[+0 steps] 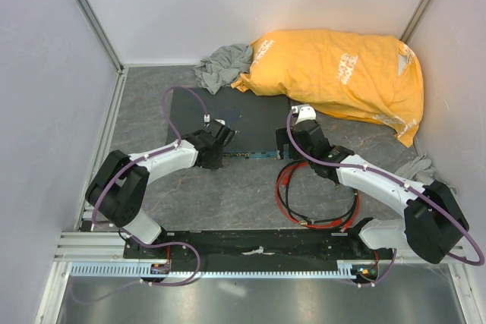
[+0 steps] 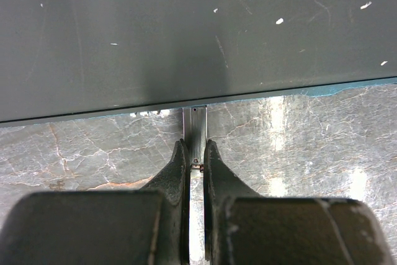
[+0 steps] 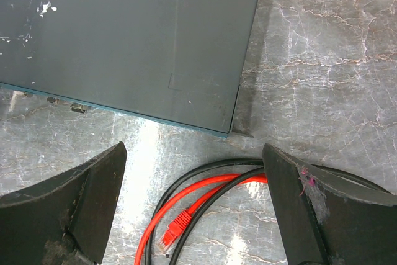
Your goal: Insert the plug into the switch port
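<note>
Red plug [image 3: 177,224]: lies loose on the marbled table [image 3: 322,60] at the end of its cable [image 3: 217,187], just short of the box's near right corner. Nothing holds it.
Box [image 1: 250,115]: flat, dark grey and scuffed white on top, with a thin blue-green front edge facing the arms.
Ports [image 3: 75,107]: a few small openings show along that front edge in the right wrist view. From above the row is too fine to count.
Left gripper [image 2: 195,164]: fingers drawn almost together on a thin silver tab [image 2: 196,125] that juts from the box's front edge. Only the left wrist view shows this pinch. From above, the gripper merely seems to butt against the edge.
Right gripper [image 3: 193,150]: spread wide and holding nothing, it hangs over the plug and cable, near the box's corner.
Cable from above: red loops lie coiled with a black cable [image 3: 214,164] between the right arm and the box. The plug is too small to pick out there, and only the right wrist view shows it.
Behind the box: an orange bag [image 1: 334,73] and a crumpled grey cloth [image 1: 224,62], which only the top view shows.
</note>
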You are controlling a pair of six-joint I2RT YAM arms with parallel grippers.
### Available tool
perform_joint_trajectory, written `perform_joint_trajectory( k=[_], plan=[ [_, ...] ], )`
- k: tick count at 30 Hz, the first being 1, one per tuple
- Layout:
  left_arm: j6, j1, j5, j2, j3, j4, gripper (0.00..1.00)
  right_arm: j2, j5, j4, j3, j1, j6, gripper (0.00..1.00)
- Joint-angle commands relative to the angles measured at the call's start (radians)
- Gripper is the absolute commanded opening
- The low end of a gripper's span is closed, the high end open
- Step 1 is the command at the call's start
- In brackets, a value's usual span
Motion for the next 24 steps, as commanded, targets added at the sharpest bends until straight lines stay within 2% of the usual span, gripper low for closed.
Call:
perform_joint_trajectory(
  k=[1, 13, 24],
  plan=[
    [-0.022, -0.02, -0.033, -0.045, 0.065, 0.064, 0.02, -0.022, 0.006, 0.038, 0.005, 0.004, -0.001, 0.98],
    [-0.021, -0.043, -0.041, -0.008, 0.089, 0.055, 0.02, -0.019, -0.003, 0.042, 0.007, 0.004, -0.001, 0.98],
    [-0.033, -0.043, -0.03, 0.009, 0.051, 0.057, 0.02, -0.016, -0.013, 0.046, 0.005, 0.006, 0.001, 0.98]
  ],
)
